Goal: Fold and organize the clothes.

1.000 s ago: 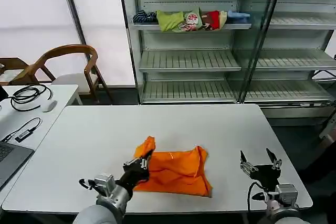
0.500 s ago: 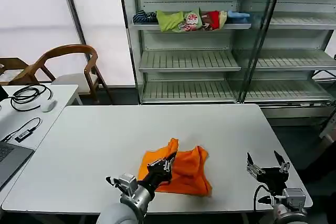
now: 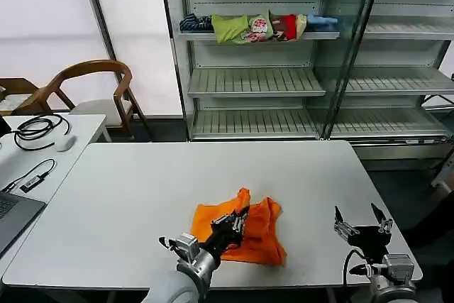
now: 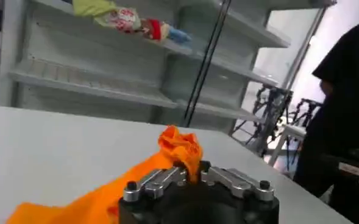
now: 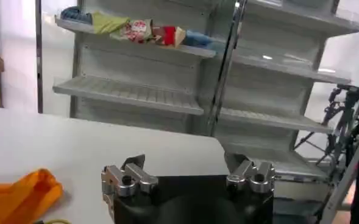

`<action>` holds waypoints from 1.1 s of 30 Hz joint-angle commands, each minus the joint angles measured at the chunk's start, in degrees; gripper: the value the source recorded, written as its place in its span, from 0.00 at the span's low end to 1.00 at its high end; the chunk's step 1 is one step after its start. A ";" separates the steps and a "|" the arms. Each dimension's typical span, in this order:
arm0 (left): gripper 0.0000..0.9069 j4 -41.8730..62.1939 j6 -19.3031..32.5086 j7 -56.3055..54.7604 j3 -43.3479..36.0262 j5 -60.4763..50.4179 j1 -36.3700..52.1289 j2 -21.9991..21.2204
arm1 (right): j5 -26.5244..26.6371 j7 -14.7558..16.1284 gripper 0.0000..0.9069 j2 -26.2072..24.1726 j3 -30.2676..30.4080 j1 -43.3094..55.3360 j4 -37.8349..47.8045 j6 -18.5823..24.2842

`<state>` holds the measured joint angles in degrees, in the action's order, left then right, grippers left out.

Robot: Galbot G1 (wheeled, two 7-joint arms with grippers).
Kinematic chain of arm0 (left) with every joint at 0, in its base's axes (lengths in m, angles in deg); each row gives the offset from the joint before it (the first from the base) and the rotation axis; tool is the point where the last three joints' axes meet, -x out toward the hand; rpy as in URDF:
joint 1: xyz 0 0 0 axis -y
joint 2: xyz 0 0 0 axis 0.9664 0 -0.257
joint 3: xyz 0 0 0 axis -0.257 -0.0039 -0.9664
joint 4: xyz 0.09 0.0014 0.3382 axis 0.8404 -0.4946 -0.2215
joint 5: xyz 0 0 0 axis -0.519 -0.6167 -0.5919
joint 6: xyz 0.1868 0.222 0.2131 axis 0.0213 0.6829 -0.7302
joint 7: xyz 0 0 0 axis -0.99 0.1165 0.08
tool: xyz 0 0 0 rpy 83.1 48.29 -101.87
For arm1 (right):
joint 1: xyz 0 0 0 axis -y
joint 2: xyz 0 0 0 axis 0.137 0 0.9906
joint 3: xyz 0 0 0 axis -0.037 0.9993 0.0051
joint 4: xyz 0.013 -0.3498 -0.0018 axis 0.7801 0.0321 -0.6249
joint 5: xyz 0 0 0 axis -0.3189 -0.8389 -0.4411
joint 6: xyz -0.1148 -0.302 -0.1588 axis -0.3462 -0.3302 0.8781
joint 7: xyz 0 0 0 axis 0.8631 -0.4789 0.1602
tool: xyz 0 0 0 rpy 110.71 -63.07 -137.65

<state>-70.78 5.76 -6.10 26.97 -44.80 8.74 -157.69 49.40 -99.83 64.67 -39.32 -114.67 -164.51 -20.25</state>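
The orange T-shirt (image 3: 250, 235) lies bunched near the front edge of the white table (image 3: 142, 196). My left gripper (image 3: 234, 219) is shut on a raised fold of the shirt's left part, lifted over the middle of the shirt. In the left wrist view the orange T-shirt (image 4: 176, 146) rises from between the closed fingers of the left gripper (image 4: 192, 172). My right gripper (image 3: 362, 219) stands open at the front right of the table, apart from the shirt. In the right wrist view the right gripper (image 5: 188, 164) holds nothing, and an edge of the orange T-shirt (image 5: 21, 193) lies off to one side.
A shelf unit (image 3: 284, 69) stands behind the table with a pile of green, red and blue garments (image 3: 255, 28) on an upper shelf. A wooden chair (image 3: 92, 90) and a side desk with cables (image 3: 35, 133) and a laptop (image 3: 10, 218) are at the left.
My left gripper has carried the shirt's left part rightward over the rest of the shirt, which is now more bunched. The right gripper has moved slightly to the right.
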 commanded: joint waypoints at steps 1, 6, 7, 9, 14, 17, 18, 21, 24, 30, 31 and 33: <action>1.00 -1.53 2.78 3.83 0.13 3.24 0.82 -0.05 | 0.04 0.03 1.00 -0.15 0.28 0.96 0.62 -0.04; 1.00 -4.58 4.48 5.34 4.22 3.85 1.09 2.34 | 0.17 0.04 1.00 -0.36 0.81 2.78 1.57 -0.04; 1.00 -4.85 4.40 5.30 5.73 3.89 1.08 2.93 | 0.24 0.06 1.00 -0.39 0.85 2.95 1.63 -0.04; 1.00 -5.25 4.55 5.09 7.96 3.99 0.84 5.21 | 0.35 0.13 1.00 -0.61 1.07 3.79 1.87 -0.03; 1.00 -4.62 4.32 0.89 13.50 1.68 -3.27 11.39 | 0.44 0.14 1.00 -0.55 2.40 6.24 2.85 0.05; 1.00 -3.47 3.10 -4.40 14.42 -0.06 -6.11 12.48 | 0.41 0.09 1.00 -0.31 3.22 7.61 3.41 0.08; 1.00 -3.24 2.65 -5.71 14.43 -0.30 -6.37 12.42 | 0.38 0.10 1.00 -0.26 3.43 7.82 3.56 0.09; 1.00 -2.16 -2.39 -11.55 13.88 -1.43 -7.79 11.53 | 0.34 0.05 1.00 -0.13 4.01 8.69 3.97 0.11; 1.00 -1.98 -4.98 -13.44 12.72 -1.72 -8.78 11.28 | 0.30 0.05 1.00 -0.18 4.16 8.78 3.95 0.12; 1.00 -1.74 -5.49 -13.88 10.07 -2.89 -8.54 9.92 | 0.10 0.01 1.00 0.02 3.44 7.31 3.43 0.25; 1.00 -1.48 -5.48 -13.92 9.87 -2.84 -8.20 9.67 | 0.06 0.00 1.00 0.04 3.39 7.10 3.38 0.29; 1.00 -0.72 -5.37 -14.31 9.24 -2.35 -7.22 8.69 | -0.07 -0.03 1.00 0.03 3.02 6.44 3.04 0.34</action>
<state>-72.98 3.80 -14.87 37.13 -45.91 2.03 -148.63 49.37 -99.81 64.72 -36.27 -108.02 -161.39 -19.96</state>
